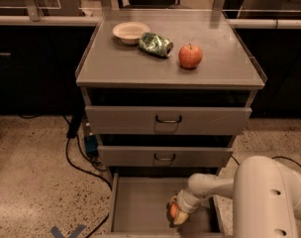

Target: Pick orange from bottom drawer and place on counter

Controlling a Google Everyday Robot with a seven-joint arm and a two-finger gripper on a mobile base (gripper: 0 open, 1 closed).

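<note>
The orange (174, 210) is in the open bottom drawer (140, 207), toward its front right, between my gripper's two pale fingers. My gripper (175, 212) reaches down into the drawer from the white arm (215, 185) at the lower right and is closed around the orange. The orange is partly hidden by the fingers. The orange is lifted above the drawer floor. The counter (140, 63) is the grey top of the cabinet above.
On the counter stand a white bowl (130, 32), a crushed green can (155, 44) and a red apple (190, 56). The two upper drawers (168, 120) are slightly open. Cables (78, 148) trail on the speckled floor left of the cabinet.
</note>
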